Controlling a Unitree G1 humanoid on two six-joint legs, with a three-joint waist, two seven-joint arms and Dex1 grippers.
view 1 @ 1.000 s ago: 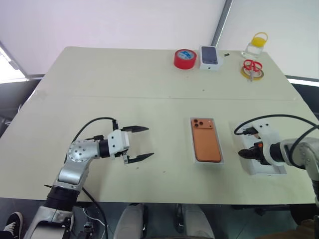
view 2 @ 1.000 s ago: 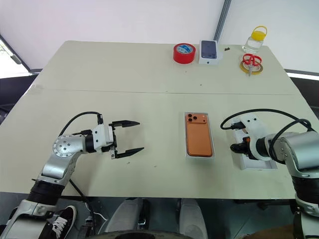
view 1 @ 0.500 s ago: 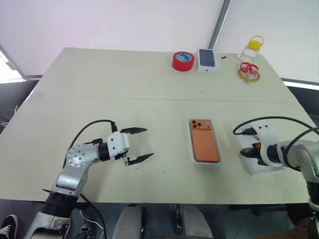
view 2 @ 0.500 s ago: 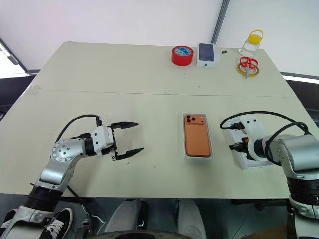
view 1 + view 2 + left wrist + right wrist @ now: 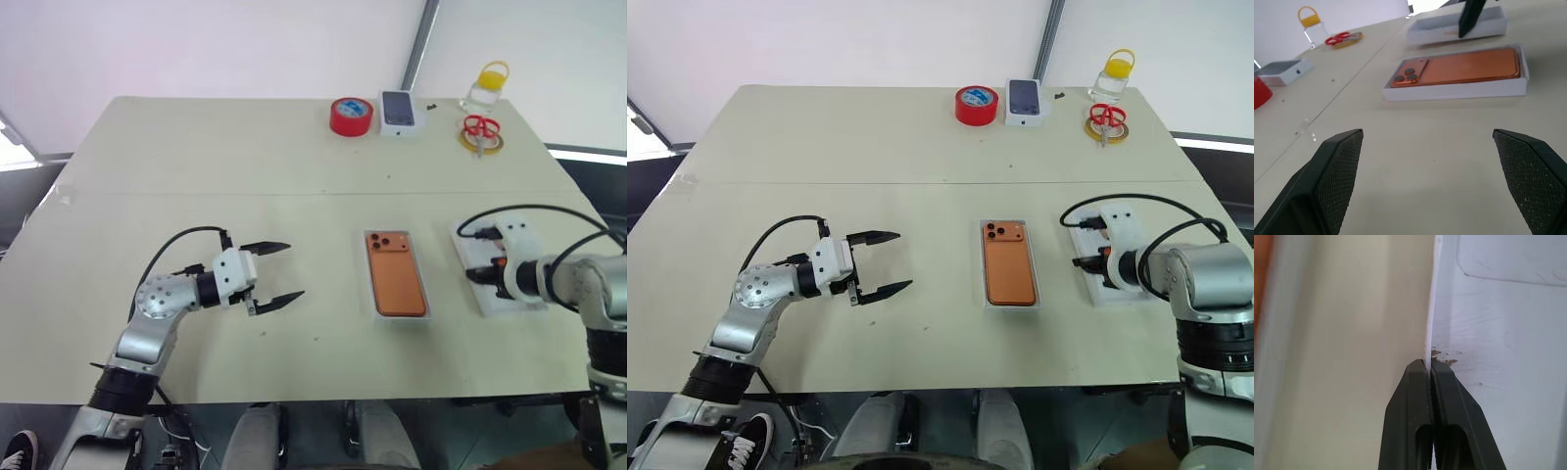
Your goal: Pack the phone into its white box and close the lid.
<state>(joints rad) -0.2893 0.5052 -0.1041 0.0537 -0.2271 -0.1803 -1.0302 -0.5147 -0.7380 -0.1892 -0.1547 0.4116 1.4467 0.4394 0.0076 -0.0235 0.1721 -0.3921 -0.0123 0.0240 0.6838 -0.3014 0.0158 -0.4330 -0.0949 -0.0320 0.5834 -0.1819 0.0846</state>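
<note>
Orange phone: we see it camera side up in its white box, three lenses at the far corner.
Lid: white shell just right of the phone.
Right gripper: we see it clenched on the lid's wall.
Left gripper: spread wide, well left of the phone.

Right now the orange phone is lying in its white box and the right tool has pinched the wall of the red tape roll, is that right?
Not quite. The phone does lie in its white box, but the right tool is shut on the wall of the lid, not the red tape roll, which sits at the table's far edge. The right wrist view shows the pinch.
</note>
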